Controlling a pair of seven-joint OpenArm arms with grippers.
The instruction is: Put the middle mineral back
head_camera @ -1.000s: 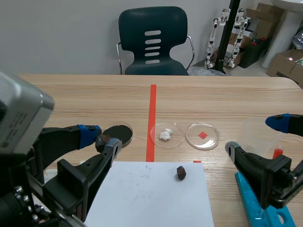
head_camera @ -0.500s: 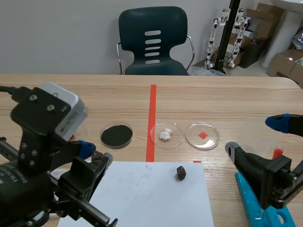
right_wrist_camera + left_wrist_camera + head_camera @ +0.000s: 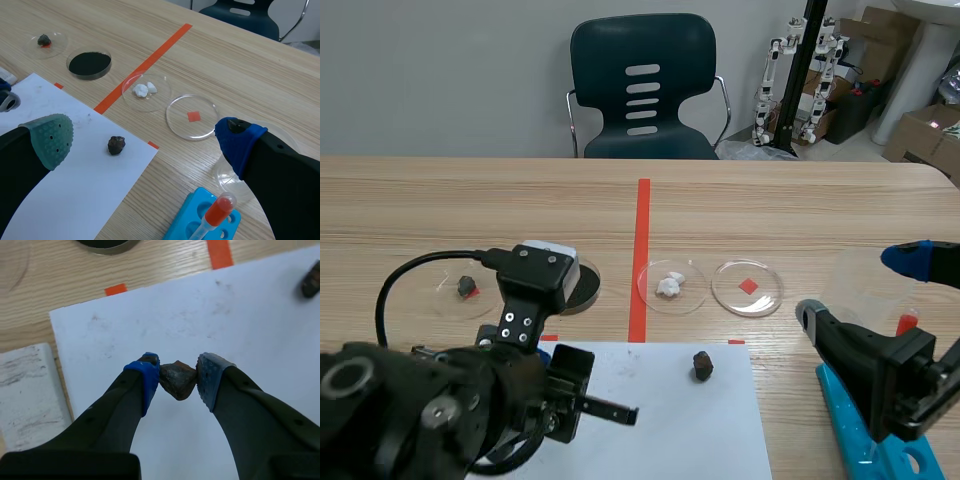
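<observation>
The left arm's jaws are closed on a chunky brown-black mineral (image 3: 177, 380). It is pinched between the blue pad (image 3: 147, 382) and the grey pad (image 3: 210, 377) and held over the near left part of the white sheet (image 3: 165, 320). The lump is roughly as wide as it is long, so no long axis stands out. In the scene view the arm's own bulk hides the grip.

Further out, a second dark mineral (image 3: 702, 365) lies loose on the sheet, ahead of the left jaws and well to their right. Beyond the sheet a row of dishes sits on the table (image 3: 800, 200), and the one with a bare red mark, the empty petri dish (image 3: 748, 287), is just right of the orange-red tape line (image 3: 640, 260).

If that dish is the held stone's home, it lies forward and to the right of the left jaws, across the tape line. That spot is nearer the right arm. The right arm's jaws stand wide apart with nothing in them, raised above the table's right side.
</observation>
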